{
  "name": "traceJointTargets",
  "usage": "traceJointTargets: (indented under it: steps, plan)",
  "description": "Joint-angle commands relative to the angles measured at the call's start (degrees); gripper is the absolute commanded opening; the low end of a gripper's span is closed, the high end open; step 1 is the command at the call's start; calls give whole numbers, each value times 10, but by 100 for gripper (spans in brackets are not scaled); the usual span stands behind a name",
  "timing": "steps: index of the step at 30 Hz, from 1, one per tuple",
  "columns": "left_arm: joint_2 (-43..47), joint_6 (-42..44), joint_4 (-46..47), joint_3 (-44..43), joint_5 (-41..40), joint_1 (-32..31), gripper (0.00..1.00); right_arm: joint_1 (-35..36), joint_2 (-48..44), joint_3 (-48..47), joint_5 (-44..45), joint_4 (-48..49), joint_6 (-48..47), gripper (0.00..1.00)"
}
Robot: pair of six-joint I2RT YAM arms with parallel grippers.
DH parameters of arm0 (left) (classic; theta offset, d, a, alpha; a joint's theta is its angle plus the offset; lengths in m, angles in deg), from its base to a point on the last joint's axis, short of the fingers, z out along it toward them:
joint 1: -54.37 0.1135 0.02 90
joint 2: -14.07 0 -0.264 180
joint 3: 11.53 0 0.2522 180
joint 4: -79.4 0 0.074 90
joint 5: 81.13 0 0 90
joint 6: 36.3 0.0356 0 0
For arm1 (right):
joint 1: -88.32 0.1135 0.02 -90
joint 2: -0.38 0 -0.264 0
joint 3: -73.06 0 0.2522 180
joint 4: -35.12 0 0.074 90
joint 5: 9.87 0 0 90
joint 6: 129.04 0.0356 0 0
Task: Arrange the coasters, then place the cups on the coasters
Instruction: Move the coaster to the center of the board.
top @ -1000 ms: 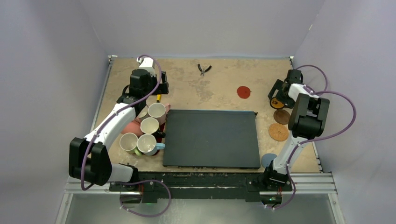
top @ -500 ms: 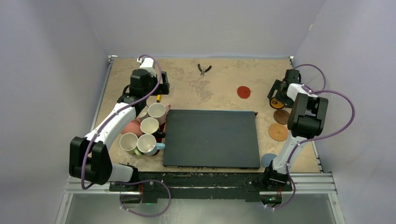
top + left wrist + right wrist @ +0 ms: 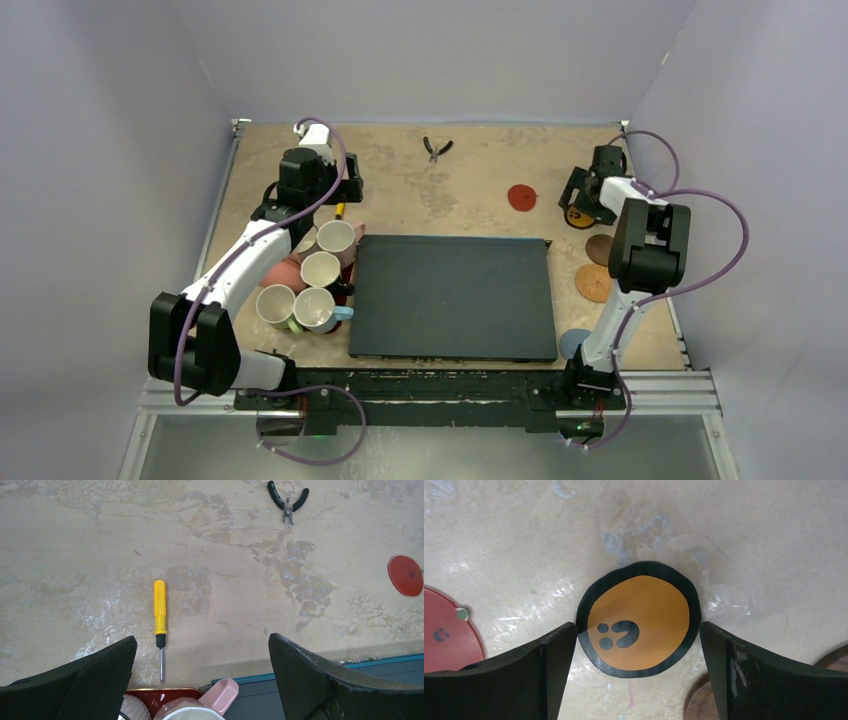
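A grey-blue coaster [image 3: 572, 343] lies at the near right corner of the black mat [image 3: 452, 297], partly hidden by the right arm. The cups [image 3: 320, 269] crowd together against the mat's left edge, mouths up and white inside. A light blue handle [image 3: 343, 313] pokes toward the mat, and a pale pink cup [image 3: 336, 237] stands farthest back. In the left wrist view, a corner of the red tray [image 3: 150, 697] shows under them.

Right of the mat, a lighter brown coaster [image 3: 592, 283] lies flat, with a dark brown coaster [image 3: 600, 248] just beyond it. Off the mat's far right corner is the yellow coaster [image 3: 639, 617], an orange-yellow disc with a black rim and three black blobs. The right gripper [image 3: 636, 627] hangs over it with its jaws spread wide, one finger on each side, sliding it along the table. The red coaster [image 3: 521, 197], with tiny dark marks, lies just past the mat's far edge.

The left gripper [image 3: 200, 642] is above the cups, wide apart and empty. Past the mat's far left corner lies a yellow-handled screwdriver [image 3: 159, 612], and pliers [image 3: 437, 148] lie farther back.
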Motion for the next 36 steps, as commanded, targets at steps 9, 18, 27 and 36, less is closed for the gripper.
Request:
traceJointTargets:
  steps: [9,18,27,36]
  plan:
    - [-10,-6,12,-26,1,0,99,67,59,-51,3,-23,58,95]
    - [-11,-5,12,-27,1,0,99,86,75,-72,-7,-25,67,94]
    - [-11,-5,11,-27,1,0,99,100,78,-75,-12,-24,67,94]
    - [-10,-5,10,-28,0,0,99,111,78,-75,-19,-18,64,94]
